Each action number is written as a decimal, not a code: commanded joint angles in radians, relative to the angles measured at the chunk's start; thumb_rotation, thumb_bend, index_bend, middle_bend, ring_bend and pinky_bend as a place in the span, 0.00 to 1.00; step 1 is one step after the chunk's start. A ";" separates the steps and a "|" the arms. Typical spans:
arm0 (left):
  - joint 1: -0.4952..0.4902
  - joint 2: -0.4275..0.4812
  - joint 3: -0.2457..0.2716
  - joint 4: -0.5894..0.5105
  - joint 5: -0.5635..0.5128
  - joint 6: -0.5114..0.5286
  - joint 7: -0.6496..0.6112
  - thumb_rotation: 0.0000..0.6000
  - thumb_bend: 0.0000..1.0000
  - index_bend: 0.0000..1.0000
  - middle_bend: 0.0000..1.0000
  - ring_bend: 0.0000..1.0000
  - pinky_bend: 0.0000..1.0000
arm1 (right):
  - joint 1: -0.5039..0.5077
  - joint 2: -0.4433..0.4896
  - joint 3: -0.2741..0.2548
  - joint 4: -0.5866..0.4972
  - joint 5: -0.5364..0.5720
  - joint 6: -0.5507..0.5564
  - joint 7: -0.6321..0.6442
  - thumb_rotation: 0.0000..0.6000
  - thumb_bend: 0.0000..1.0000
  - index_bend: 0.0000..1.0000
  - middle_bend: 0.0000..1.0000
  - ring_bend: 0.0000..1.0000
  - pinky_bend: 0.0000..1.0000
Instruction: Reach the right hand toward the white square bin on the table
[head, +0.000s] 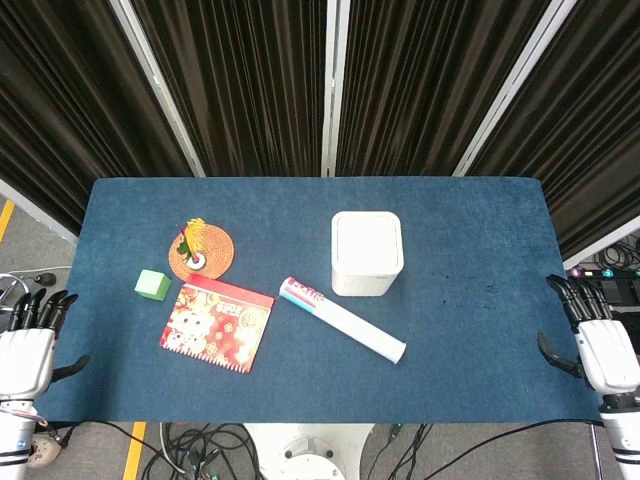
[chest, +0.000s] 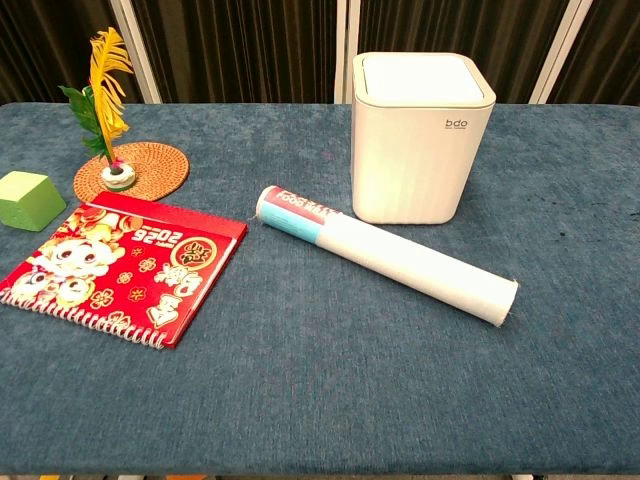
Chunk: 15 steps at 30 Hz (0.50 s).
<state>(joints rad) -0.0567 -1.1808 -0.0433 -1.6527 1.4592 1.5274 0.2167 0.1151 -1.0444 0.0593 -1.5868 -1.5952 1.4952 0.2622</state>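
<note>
The white square bin (head: 366, 253) (chest: 421, 136) stands upright a little right of the table's middle, lid closed. My right hand (head: 597, 340) hangs off the table's right edge, well to the right of the bin, fingers apart and holding nothing. At the left edge my left hand (head: 28, 340) sits the same way, fingers spread and empty. Neither hand shows in the chest view.
A white paper roll (head: 342, 319) (chest: 385, 254) lies diagonally just in front of the bin. A red spiral calendar (head: 217, 324) (chest: 125, 265), a green block (head: 152, 285) (chest: 29, 199) and a woven coaster with a small plant (head: 201, 249) (chest: 130, 170) sit on the blue table (head: 470, 330) to the left.
</note>
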 joint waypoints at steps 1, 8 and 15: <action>0.001 -0.001 0.000 0.004 0.001 -0.001 -0.005 1.00 0.00 0.15 0.11 0.02 0.02 | 0.000 -0.002 -0.002 -0.002 0.000 -0.001 0.000 1.00 0.33 0.03 0.07 0.00 0.00; 0.002 -0.003 0.003 0.007 0.012 0.004 -0.008 1.00 0.00 0.15 0.11 0.02 0.02 | 0.001 -0.007 -0.010 0.004 -0.015 0.004 0.010 1.00 0.33 0.03 0.07 0.00 0.00; -0.012 -0.007 -0.004 0.008 0.014 -0.013 -0.009 1.00 0.00 0.15 0.11 0.02 0.02 | 0.128 0.012 0.009 -0.035 -0.081 -0.125 0.048 1.00 0.33 0.04 0.09 0.00 0.00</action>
<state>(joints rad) -0.0678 -1.1873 -0.0463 -1.6446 1.4730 1.5157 0.2073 0.1887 -1.0434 0.0548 -1.6017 -1.6496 1.4230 0.2987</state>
